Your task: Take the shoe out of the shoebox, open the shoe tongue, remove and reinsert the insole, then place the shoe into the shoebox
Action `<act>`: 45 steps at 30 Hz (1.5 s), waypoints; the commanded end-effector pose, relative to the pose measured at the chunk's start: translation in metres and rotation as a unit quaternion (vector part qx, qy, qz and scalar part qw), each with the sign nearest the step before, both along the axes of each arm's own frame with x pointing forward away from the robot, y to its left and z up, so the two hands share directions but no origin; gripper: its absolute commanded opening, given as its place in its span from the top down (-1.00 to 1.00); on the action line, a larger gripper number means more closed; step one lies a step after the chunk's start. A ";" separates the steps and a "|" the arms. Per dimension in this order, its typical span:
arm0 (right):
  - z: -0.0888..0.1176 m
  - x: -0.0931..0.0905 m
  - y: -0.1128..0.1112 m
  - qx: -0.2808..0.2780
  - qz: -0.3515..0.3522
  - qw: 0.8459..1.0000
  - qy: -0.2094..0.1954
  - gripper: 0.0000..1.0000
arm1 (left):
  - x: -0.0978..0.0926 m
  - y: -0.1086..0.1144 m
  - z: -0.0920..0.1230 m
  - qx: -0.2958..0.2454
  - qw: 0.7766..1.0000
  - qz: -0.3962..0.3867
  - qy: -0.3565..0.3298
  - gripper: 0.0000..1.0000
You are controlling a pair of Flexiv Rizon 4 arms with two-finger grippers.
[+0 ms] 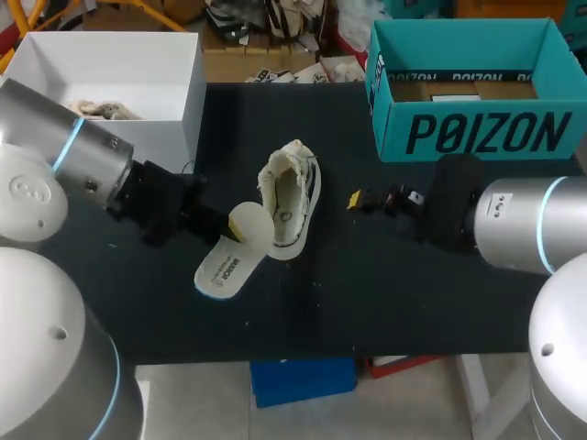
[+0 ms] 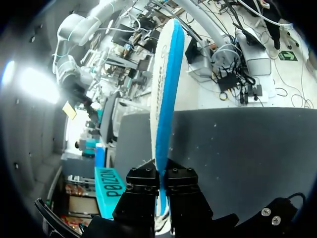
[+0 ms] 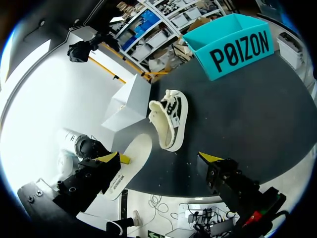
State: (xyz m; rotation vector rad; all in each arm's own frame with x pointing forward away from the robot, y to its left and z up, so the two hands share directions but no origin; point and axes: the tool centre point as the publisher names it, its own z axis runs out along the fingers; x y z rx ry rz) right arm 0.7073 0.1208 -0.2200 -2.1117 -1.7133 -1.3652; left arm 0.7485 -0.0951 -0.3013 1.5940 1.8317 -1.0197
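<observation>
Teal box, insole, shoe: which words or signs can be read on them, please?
"POIZON": large dark letters on the teal shoebox front.
Smaller print on its inner wall: too blurred to be sure.
On the insole: "WARRIOR" in small dark print; finer print unreadable.
On the shoe: round mark, unreadable.

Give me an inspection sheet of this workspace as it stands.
Surface: black tabletop, matte.
Job's things: cream canvas shoe lying mid-table; white insole with blue underside out of it; teal cardboard shoebox open, far right.
Clutter: white open box far left, cream items inside.
End effectors: left end effector shut on the insole; right end effector open, empty, beside the shoe.
Cables: loose on the floor beyond the table.
Surroundings: loaded shelves, lab equipment.
</observation>
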 end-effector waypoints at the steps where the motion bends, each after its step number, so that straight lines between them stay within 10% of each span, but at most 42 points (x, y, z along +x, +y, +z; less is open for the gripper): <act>1: -0.002 -0.001 0.003 -0.001 -0.004 1.000 -0.003 -1.00 | 0.018 -0.017 -0.009 0.010 1.000 -0.012 0.009 1.00; 45: -0.002 -0.001 0.003 -0.001 -0.004 1.000 -0.003 -1.00 | 0.112 -0.067 -0.063 0.078 0.997 -0.004 0.008 1.00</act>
